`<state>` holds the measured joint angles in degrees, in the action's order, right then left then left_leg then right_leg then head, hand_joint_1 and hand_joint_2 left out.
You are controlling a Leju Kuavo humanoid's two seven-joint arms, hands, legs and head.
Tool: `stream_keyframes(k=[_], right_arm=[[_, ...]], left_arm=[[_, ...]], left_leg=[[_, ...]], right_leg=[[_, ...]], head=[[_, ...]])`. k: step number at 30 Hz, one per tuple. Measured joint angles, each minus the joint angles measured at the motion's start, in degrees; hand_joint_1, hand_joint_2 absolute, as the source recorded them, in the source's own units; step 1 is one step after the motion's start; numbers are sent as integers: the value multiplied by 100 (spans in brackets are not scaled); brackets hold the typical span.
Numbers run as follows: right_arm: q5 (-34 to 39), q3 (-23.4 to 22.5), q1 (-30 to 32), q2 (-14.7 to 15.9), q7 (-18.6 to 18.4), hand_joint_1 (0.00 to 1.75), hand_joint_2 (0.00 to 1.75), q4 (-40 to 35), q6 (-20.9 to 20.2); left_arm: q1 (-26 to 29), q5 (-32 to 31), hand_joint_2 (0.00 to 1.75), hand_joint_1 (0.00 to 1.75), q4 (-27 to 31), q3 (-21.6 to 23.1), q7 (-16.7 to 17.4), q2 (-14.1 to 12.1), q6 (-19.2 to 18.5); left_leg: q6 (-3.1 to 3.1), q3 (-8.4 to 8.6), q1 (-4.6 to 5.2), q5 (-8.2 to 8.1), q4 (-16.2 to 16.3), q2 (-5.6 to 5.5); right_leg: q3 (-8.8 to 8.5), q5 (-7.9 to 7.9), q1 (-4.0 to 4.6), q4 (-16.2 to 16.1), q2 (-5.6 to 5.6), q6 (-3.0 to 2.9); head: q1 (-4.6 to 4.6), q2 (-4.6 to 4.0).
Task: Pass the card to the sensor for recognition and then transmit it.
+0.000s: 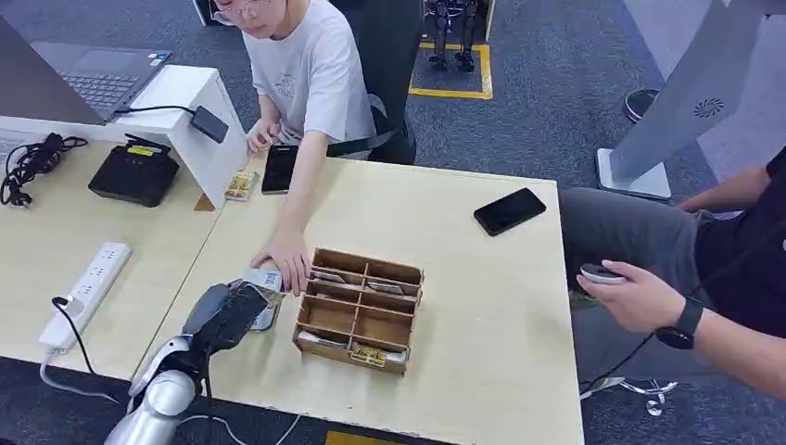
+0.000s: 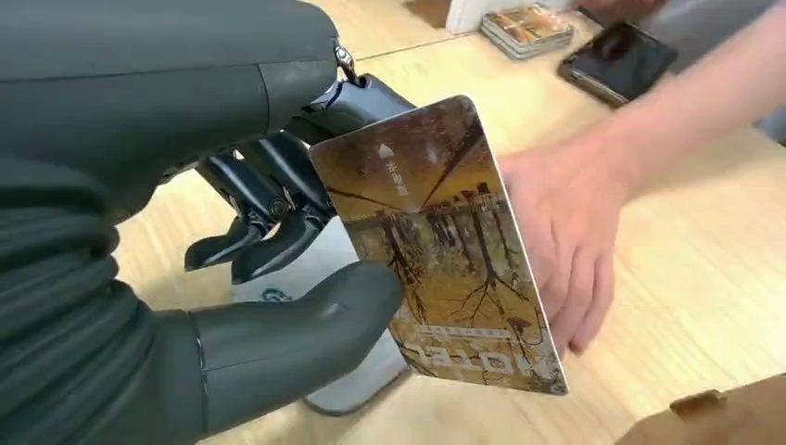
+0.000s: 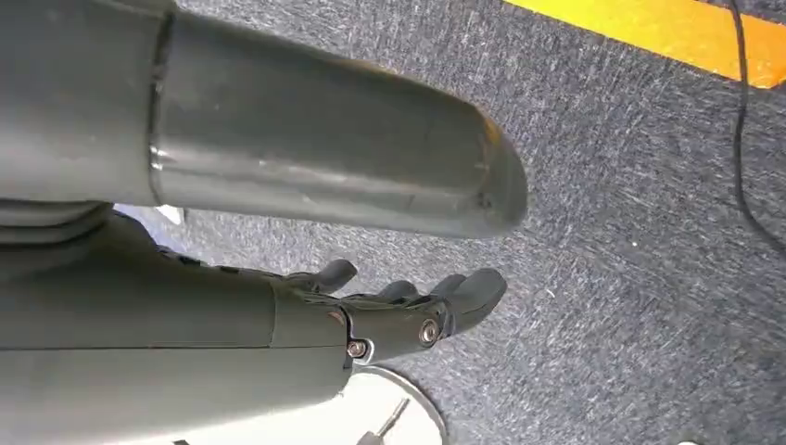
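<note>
My left hand point(image 1: 227, 315) point(image 2: 232, 232) holds a brown card point(image 2: 436, 241) with a tree picture, pinched between thumb and fingers. The card hangs just over a small white sensor point(image 2: 357, 389) point(image 1: 262, 278) lying on the wooden table point(image 1: 482, 306), left of the wooden box. A person's hand point(image 1: 287, 255) point(image 2: 556, 232) rests on the table right beside the sensor, close to the card's far edge. My right hand point(image 3: 408, 311) hangs above grey carpet, fingers loosely apart, with nothing in it.
A wooden divided box point(image 1: 371, 262) with cards in some slots stands right of my left hand. A black phone point(image 1: 509, 210), another phone point(image 1: 279, 168) and a card stack point(image 1: 240, 184) lie farther back. A power strip point(image 1: 88, 287) lies left. A second person point(image 1: 732, 269) sits at right.
</note>
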<state>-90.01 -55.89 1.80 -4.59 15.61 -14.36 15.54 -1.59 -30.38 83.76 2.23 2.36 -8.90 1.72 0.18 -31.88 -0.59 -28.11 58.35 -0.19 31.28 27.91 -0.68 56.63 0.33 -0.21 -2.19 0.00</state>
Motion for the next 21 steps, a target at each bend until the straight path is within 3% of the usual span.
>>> stream_keyframes(k=[9, 21], right_arm=[[0, -15, 20, 0, 0, 0, 0, -15, 0], [0, -17, 23, 0, 2, 0, 0, -22, 0]], left_arm=[[89, 74, 175, 175, 216, 0, 9, -166, -72], [115, 81, 175, 175, 266, 0, 9, -175, -72]], left_leg=[[0, 0, 0, 0, 0, -1], [0, 0, 1, 0, 0, -1]], right_leg=[[-1, 0, 0, 0, -1, 0], [-1, 0, 0, 0, -1, 0]], head=[[0, 0], [0, 0]])
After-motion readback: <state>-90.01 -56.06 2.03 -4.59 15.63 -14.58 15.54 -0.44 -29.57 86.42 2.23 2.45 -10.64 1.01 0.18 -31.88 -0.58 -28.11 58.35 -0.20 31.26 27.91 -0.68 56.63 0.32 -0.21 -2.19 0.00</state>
